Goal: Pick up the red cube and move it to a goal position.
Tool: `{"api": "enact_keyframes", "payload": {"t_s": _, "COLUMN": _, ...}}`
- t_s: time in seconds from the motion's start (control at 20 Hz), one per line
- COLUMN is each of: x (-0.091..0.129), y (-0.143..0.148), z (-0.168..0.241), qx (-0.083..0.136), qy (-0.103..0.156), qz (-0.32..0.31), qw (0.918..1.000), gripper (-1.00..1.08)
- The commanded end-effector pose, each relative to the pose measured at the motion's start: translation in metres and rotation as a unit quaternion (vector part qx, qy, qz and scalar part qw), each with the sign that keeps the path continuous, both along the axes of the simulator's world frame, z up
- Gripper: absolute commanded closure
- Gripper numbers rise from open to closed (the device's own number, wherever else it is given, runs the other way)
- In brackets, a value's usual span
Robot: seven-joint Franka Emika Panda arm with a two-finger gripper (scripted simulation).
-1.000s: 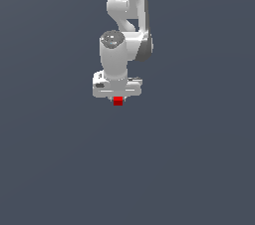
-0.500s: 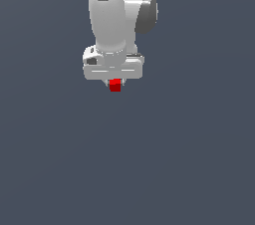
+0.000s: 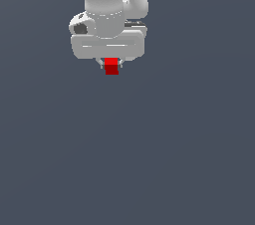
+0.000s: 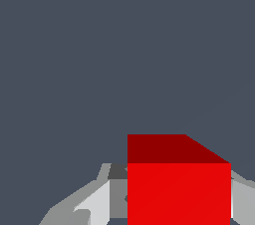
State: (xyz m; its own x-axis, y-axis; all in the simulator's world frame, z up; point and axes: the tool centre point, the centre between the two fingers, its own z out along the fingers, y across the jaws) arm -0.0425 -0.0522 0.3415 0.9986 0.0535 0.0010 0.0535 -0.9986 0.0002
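My gripper [image 3: 111, 64] is clenched on the red cube [image 3: 111, 66], which sits between my two short fingers just under the wide white body of my hand, in the upper middle of the exterior view. From the wrist view the cube [image 4: 178, 184] fills the lower right of the frame, with a pale finger [image 4: 94, 204] pressed against one side and a sliver of the other finger showing at the opposite edge, so both sides look gripped. Only the lower part of the cube pokes out below my fingertips in the exterior view, which suggests the hold is fairly deep. Around me there is nothing but a flat, dark grey background; I cannot make out a table surface, a shadow, or any marker for the goal, so I cannot tell how near I am to the target. My main worry is slip: the cube is small and smooth-faced, and a sharp change of direction could let it twist or slide out. The other risk is stopping off the mark, since no goal shows to steer by. A loosened grip before arrival would drop it.
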Motion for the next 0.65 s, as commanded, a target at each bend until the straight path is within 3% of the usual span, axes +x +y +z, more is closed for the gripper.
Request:
{"api": "enact_keyframes", "payload": {"t_s": 0.0, "x": 0.002, "y": -0.001, "z": 0.017, "qx": 0.0, "qy": 0.001, "qz": 0.0, "qw": 1.0, "gripper": 1.08}}
{"api": "enact_keyframes", "payload": {"t_s": 0.6, "x": 0.008, "y": -0.002, "z": 0.048, "qx": 0.0, "qy": 0.001, "qz": 0.0, "qw": 1.0, "gripper": 1.08}}
